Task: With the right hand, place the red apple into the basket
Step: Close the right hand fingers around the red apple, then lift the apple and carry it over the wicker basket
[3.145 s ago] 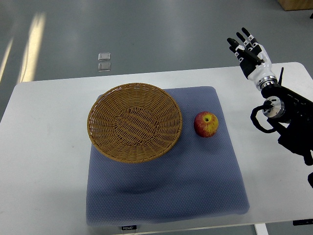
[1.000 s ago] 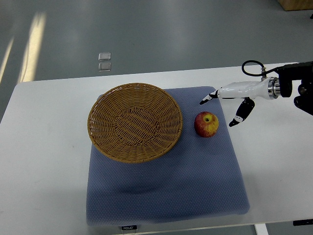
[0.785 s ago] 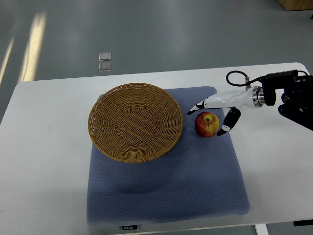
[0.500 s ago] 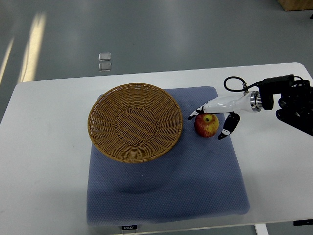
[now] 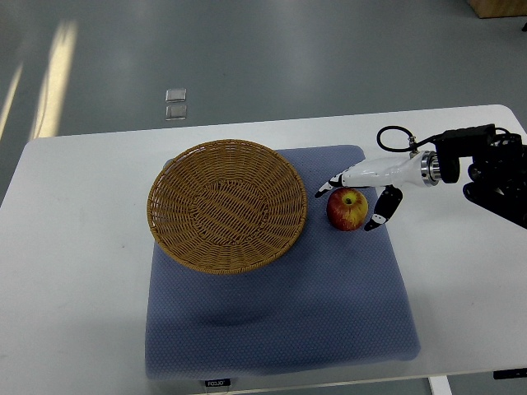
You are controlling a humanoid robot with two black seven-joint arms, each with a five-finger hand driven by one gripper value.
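The right hand (image 5: 356,196) has come in from well off the mat's right side to the apple (image 5: 347,209), dropping from a raised, fingers-up pose to a flat reach. Its fingers (image 5: 328,186) now arch past the apple's far side while the thumb (image 5: 383,211) hangs just beside its right flank. The hand is spread around the fruit and not closed on it; I cannot tell whether any pad touches yet. In the last half second it has barely shifted, so I judge the approach finished and the squeeze next. The apple sits on the mat (image 5: 280,304), just right of the basket (image 5: 227,204) and apart from its rim, so the carry will be short. The apple is round, smooth and glossy, red blushing to yellow, with its stem dimple upward. The basket is a shallow, round, coarse brown wicker bowl. The mat is blue-grey dimpled fabric on a smooth white table (image 5: 74,271). The hand is hard white shell with black fingertips.
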